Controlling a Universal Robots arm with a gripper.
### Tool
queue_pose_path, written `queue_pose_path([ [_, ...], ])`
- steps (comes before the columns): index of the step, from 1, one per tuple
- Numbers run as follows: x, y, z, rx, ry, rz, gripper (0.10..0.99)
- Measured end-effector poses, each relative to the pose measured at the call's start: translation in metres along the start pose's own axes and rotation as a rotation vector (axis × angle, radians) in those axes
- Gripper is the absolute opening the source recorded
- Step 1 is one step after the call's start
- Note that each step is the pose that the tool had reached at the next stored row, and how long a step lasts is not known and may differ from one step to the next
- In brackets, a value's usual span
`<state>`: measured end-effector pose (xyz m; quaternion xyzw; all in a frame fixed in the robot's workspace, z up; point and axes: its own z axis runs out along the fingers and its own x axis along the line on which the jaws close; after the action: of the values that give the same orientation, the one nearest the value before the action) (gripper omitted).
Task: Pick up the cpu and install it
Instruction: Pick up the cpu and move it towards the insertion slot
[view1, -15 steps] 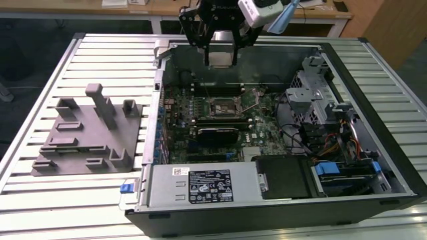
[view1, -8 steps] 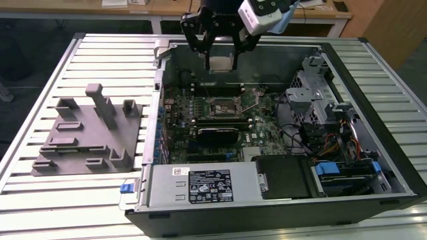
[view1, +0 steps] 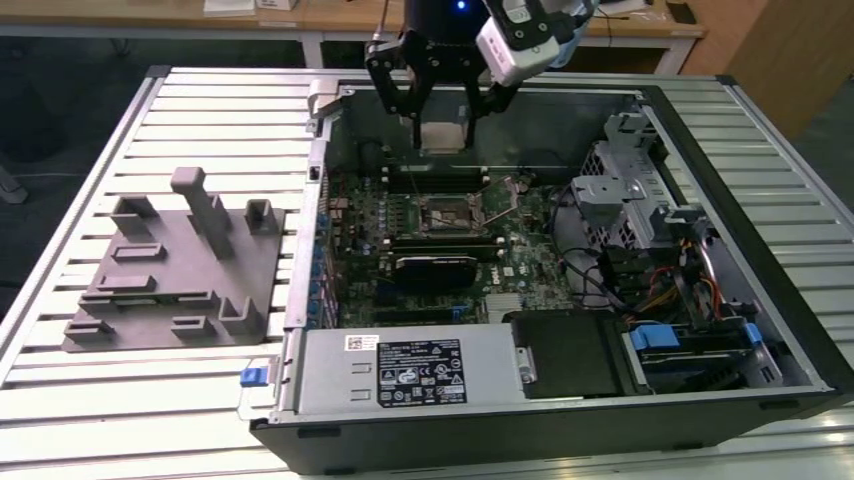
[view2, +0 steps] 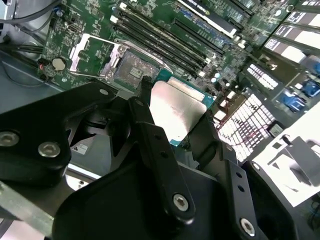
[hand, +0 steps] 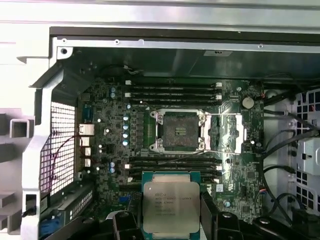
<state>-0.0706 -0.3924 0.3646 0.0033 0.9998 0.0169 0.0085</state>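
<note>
End effector: raised over the far part of the open computer case, with fingers drawn in from either side and clamped on two opposite edges of the cpu. Nothing else gripped.

Cpu: clear of the board, silvery lid facing the first wrist view, green edge visible around the lid. Outline close to square, so no marked long axis. Tilt hard to judge.

Socket: bare dark square on the motherboard, flanked by memory slots, with the load plate swung open beside it. Below the held chip and, in the exterior view, toward the near side of it. Apart from the cpu, not touching.

Governing relation, as a judgement: chip lifted but not seated, and offset from the socket toward the far wall of the case.

Grey fixture: on the slatted tabletop, outside the case on the exterior view's left, well apart from the end effector.
</note>
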Motion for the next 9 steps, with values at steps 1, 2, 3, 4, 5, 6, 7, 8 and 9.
queue_pose_path([
  [1, -0.0006, 0.0011, 0.0019, 0.000, -0.0001, 0.000, 0.545],
  [2, -0.0011, 0.0024, 0.0038, 0.000, -0.0001, 0.000, 0.545],
  [3, -0.0015, 0.0036, 0.0057, 0.000, -0.0001, 0.000, 0.545],
  [4, -0.0019, 0.0050, 0.0075, 0.000, -0.0001, 0.000, 0.545],
  [5, -0.0023, 0.0066, 0.0095, 0.000, -0.0001, -0.001, 0.545],
  [6, -0.0025, 0.0083, 0.0113, 0.000, 0.0000, -0.001, 0.545],
  [7, -0.0026, 0.0099, 0.0132, 0.000, 0.0000, -0.001, 0.545],
  [8, -0.0029, 0.0114, 0.0151, 0.000, 0.0000, -0.002, 0.545],
  [9, -0.0032, 0.0127, 0.0169, 0.000, 0.0000, -0.002, 0.545],
])
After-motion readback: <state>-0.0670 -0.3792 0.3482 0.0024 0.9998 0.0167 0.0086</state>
